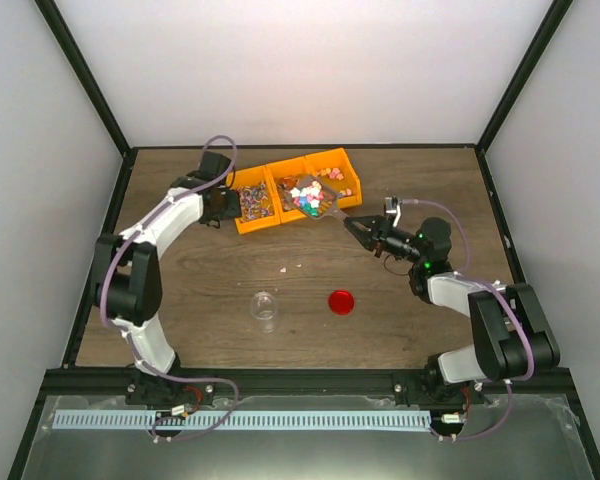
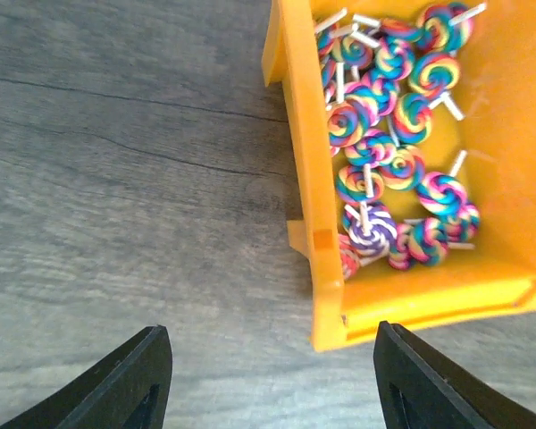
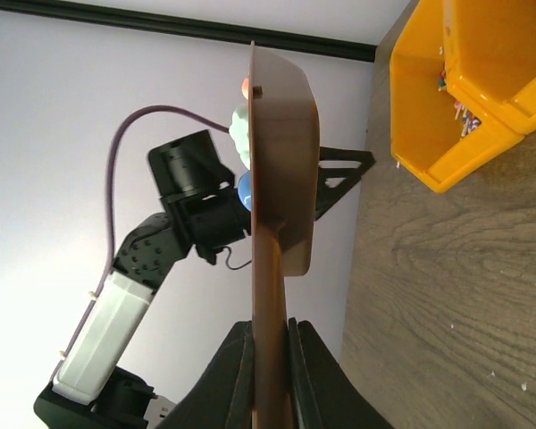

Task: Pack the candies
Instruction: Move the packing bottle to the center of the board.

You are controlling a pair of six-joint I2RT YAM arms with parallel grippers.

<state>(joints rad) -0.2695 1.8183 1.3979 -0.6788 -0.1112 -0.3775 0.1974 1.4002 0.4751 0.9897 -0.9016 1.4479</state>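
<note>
Beside orange bin (image 2: 297,134) corner: left jaws apart above wood tabletop (image 2: 116,179).

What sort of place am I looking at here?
Likely a robot test cell, not a shop or kitchen: plain white walls in a black frame, left arm and right arm bolted to a wood-grain table, orange bins of candies.

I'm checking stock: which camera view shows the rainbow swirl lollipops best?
Left wrist: the rainbow swirl lollipops fill the orange plastic bin close up, swirls and white sticks distinct. Top external shows only a small colourful speckle; right wrist shows at most a few specks in a bin corner.
</note>
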